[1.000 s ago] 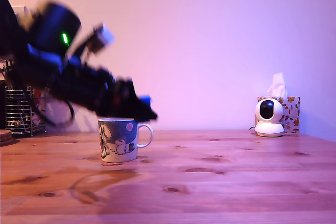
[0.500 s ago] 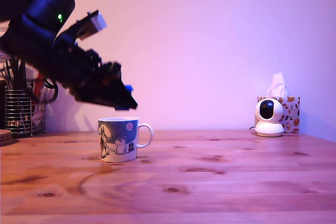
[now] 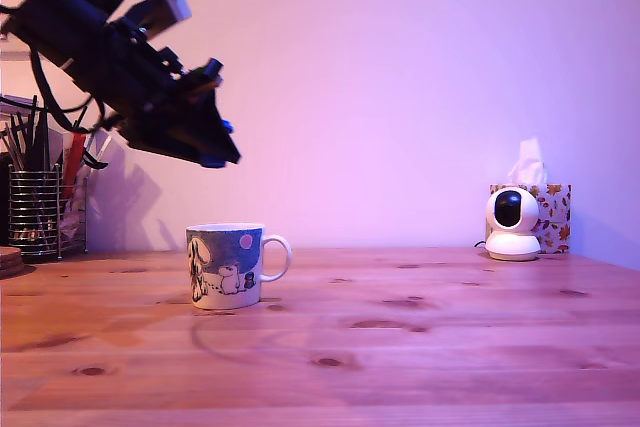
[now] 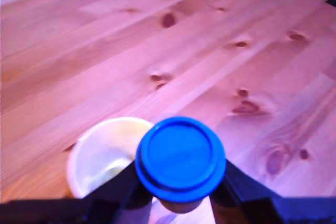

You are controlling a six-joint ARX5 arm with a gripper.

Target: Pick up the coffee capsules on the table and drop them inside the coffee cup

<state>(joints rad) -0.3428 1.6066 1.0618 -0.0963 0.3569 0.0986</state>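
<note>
One blue capsule [image 4: 180, 159] in tool [image 4: 178, 192], above white cup [image 4: 102, 156]

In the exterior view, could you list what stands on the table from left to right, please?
Wire-mesh pen holder → coffee cup → white dome camera with the tissue box just behind it.

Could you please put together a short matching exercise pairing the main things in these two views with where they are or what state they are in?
Things:
1. blue capsule
2. coffee cup
3. pincer
4. white camera

Places or states:
A. standing on the table, handle toward the exterior view's right
B. raised in the air above the cup
C. clamped between the pincer's fingers
D. far on the exterior view's right, in front of a tissue box

Pairs: 1-C, 2-A, 3-B, 4-D
</note>
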